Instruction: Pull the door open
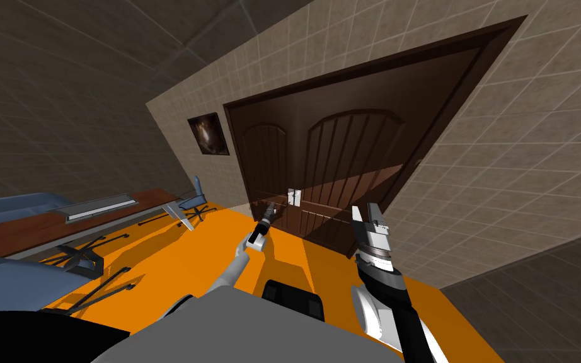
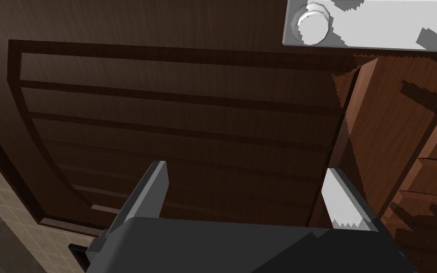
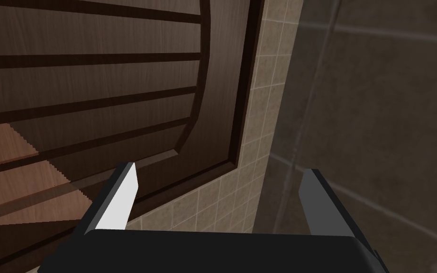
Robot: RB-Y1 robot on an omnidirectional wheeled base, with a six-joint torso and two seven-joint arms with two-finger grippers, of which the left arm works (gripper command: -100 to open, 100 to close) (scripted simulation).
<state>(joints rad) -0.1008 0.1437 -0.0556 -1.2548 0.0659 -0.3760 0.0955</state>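
Left gripper (image 2: 244, 167) fingers spread apart, facing dark brown door (image 2: 189, 109), apart from its white handle plate (image 2: 378, 26) and round knob (image 2: 313, 24), right gripper (image 3: 218, 168) likewise spread.

The orange floor (image 1: 169, 265) is running flat up to the foot of the dark brown door (image 1: 346, 164) and the tiled wall beside it. At the left, a long table (image 1: 24, 230) with a reddish-brown top is standing on the floor on light grey leg frames (image 1: 84, 257). A long, flat grey object (image 1: 101, 207) (kind not determinable) is lying lengthwise on the tabletop. A blue-grey swivel chair (image 1: 195, 198) is standing on the floor just beyond the table's far end, near the wall.
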